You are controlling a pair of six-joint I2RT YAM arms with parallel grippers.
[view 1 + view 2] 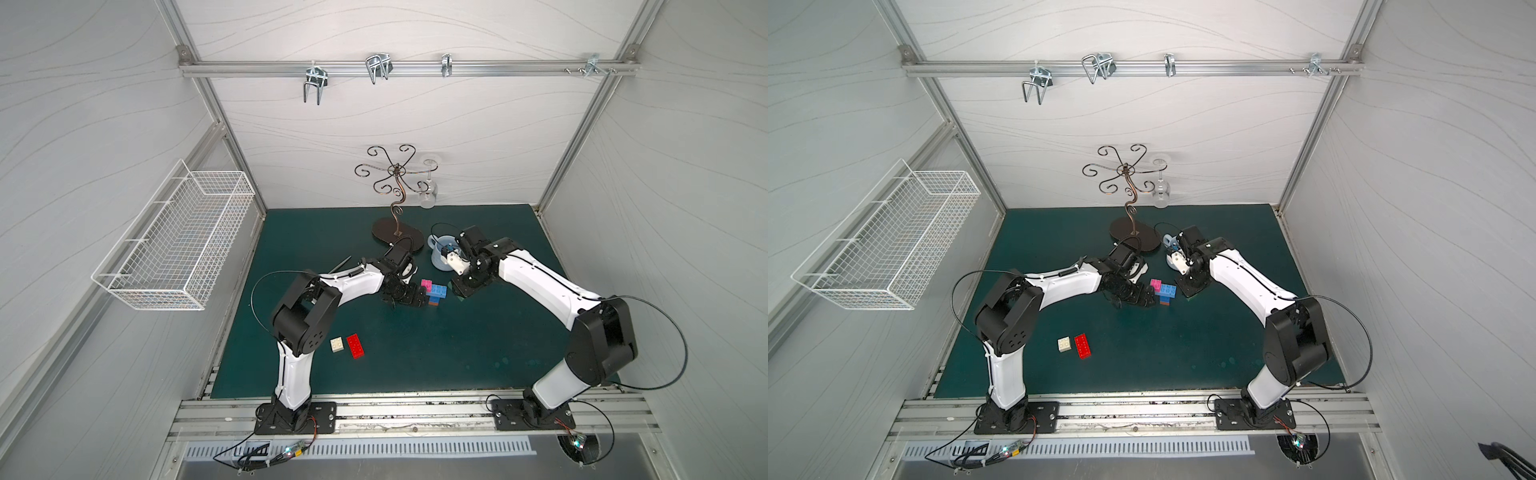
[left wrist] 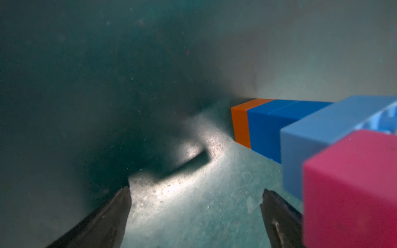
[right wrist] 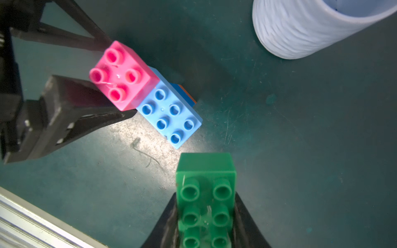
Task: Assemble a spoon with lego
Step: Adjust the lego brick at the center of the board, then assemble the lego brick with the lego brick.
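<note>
spoon (image 3: 169, 113): part-built, on worktop (image 3: 300, 150) | left fingers (image 2: 116, 212): spread, empty, beside spoon's pink brick (image 3: 120, 75) | right fingers (image 3: 165, 223): clamped on green brick (image 3: 205, 169), near spoon

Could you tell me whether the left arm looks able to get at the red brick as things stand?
Probably yes: the left hand is open and empty, and the red brick lies uncovered on the mat on that arm's side. Only the white brick sits close beside it.
</note>
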